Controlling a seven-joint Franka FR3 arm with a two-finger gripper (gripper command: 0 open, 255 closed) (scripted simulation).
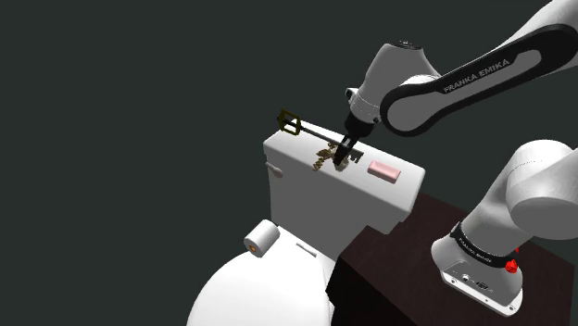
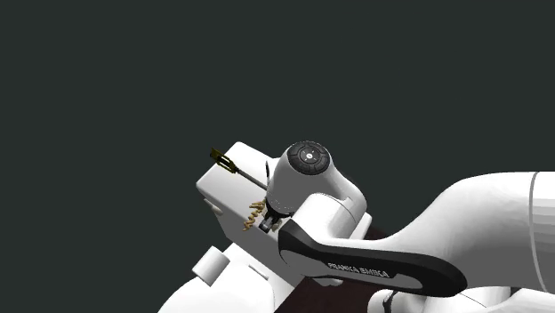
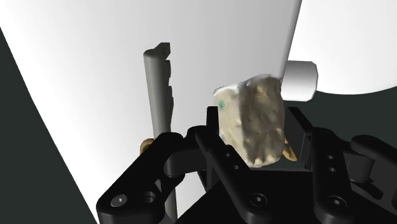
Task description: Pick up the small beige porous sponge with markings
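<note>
The small beige sponge (image 3: pixel 251 121) is found on the white lid of the toilet tank (image 1: pixel 287 148), between a long dark key (image 1: pixel 306 130) and a pink bar (image 1: pixel 383 170). In the wrist view it is seen right between the two black fingers of the pincer (image 3: pixel 259 127). The fingers are spread apart around it. On one side a dark gap seems to be left between finger and sponge, so the pincer is judged to be released and the sponge not yet gripped, although this contact cannot be read with full certainty.

The surface of the sponge is rough and full of small holes, with a small green mark near one edge. It is expected to be very light and soft, and to give way when it is pressed. It should not be slippery, because the pores offer good friction. Breaking is hardly to be feared.

The hold is best taken across the thick middle of the body, not at the thin ragged edges, which could fold. The key lies just beside the sponge and should not be caught together with it.
</note>
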